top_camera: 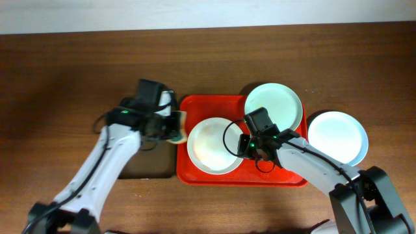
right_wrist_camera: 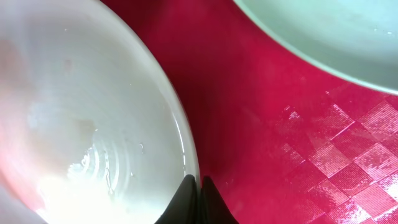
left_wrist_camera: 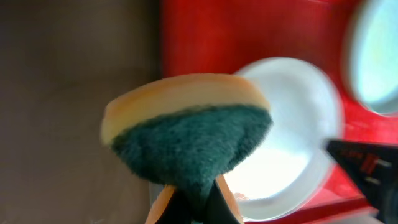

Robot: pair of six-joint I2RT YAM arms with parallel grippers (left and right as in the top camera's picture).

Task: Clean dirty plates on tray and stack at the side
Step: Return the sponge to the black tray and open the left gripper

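On the red tray lies a white plate with faint smears. My right gripper is shut on its right rim; in the right wrist view the dark fingertips pinch the white plate at its edge. A pale green plate rests at the tray's far right corner, partly over the rim. A pale blue plate lies on the table to the right of the tray. My left gripper is shut on a yellow and green sponge, which hangs beside the left edge of the white plate.
A narrow black tray lies left of the red tray, under my left arm. The brown wooden table runs out to both sides, and a pale wall edge bounds it at the back.
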